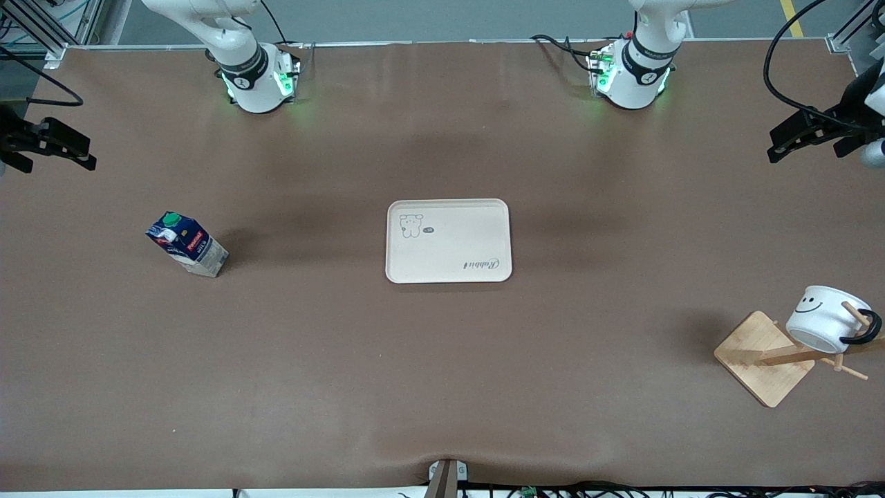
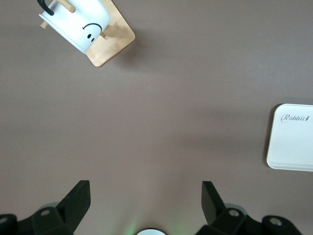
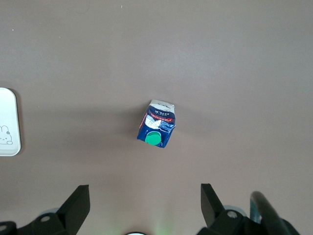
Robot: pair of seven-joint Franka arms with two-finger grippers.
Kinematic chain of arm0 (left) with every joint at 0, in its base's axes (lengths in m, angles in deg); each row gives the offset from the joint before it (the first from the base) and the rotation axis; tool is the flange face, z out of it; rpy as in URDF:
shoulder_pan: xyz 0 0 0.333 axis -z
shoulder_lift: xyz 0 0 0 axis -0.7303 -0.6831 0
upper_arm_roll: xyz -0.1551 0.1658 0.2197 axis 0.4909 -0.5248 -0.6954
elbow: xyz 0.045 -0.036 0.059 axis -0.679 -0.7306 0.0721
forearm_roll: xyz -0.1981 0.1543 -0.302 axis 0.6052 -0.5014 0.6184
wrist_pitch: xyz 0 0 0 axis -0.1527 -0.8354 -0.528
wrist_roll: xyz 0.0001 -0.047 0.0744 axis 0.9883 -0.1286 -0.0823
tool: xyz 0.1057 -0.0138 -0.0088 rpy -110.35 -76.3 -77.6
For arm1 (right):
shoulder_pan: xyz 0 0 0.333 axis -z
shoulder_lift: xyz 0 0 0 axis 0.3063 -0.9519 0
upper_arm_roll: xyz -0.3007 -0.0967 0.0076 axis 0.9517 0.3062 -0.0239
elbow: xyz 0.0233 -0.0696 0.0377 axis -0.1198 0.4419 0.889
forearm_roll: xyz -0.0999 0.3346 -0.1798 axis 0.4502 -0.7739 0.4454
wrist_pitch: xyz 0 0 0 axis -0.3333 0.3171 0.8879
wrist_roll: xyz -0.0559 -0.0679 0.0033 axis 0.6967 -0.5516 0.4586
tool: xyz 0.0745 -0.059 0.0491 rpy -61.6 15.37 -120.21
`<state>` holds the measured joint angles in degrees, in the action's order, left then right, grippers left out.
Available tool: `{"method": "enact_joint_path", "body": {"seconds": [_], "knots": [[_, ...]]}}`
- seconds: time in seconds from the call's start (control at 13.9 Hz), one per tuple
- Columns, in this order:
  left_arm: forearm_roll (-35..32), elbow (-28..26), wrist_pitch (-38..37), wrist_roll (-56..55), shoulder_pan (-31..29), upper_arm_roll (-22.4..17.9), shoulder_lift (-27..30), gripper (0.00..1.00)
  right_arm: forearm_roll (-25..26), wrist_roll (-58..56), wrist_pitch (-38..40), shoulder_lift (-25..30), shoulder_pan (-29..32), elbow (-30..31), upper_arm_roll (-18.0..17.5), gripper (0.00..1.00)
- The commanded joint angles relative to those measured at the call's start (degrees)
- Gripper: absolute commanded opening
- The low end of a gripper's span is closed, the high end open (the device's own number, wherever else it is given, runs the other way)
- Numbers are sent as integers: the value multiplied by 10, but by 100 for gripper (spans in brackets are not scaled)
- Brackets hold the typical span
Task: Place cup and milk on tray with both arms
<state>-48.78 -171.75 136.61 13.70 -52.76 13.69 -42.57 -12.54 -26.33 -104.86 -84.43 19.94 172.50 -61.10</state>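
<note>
The cream tray [image 1: 449, 238] lies bare at the table's middle. The milk [image 1: 187, 244] stands on the table toward the right arm's end; it also shows in the right wrist view [image 3: 157, 126]. The white smiley cup [image 1: 827, 318] hangs tilted on a peg of a wooden rack toward the left arm's end; it also shows in the left wrist view [image 2: 78, 24]. My left gripper [image 1: 780, 146] is up over bare table at its end, open and empty [image 2: 145, 193]. My right gripper [image 1: 83, 158] is up over bare table at its end, open and empty [image 3: 145, 196].
The rack's square wooden base [image 1: 760, 356] sits under the cup, and also shows in the left wrist view [image 2: 115, 41]. A tray corner shows in each wrist view [image 2: 293, 142] [image 3: 7, 125]. Both arm bases [image 1: 259, 83] [image 1: 632, 79] glow green at the table's farthest edge.
</note>
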Motion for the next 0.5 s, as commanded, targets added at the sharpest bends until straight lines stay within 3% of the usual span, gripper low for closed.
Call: {"method": "enact_joint_path", "body": {"seconds": [0.0,0.43], "knots": [[-1,26,-7,11,0,-1,-14,100,6,6,0,10,0,10,-1,100],[2,61,-8,22,-30,-1,-50,100,7,6,0,9,0,10,-1,100]]}}
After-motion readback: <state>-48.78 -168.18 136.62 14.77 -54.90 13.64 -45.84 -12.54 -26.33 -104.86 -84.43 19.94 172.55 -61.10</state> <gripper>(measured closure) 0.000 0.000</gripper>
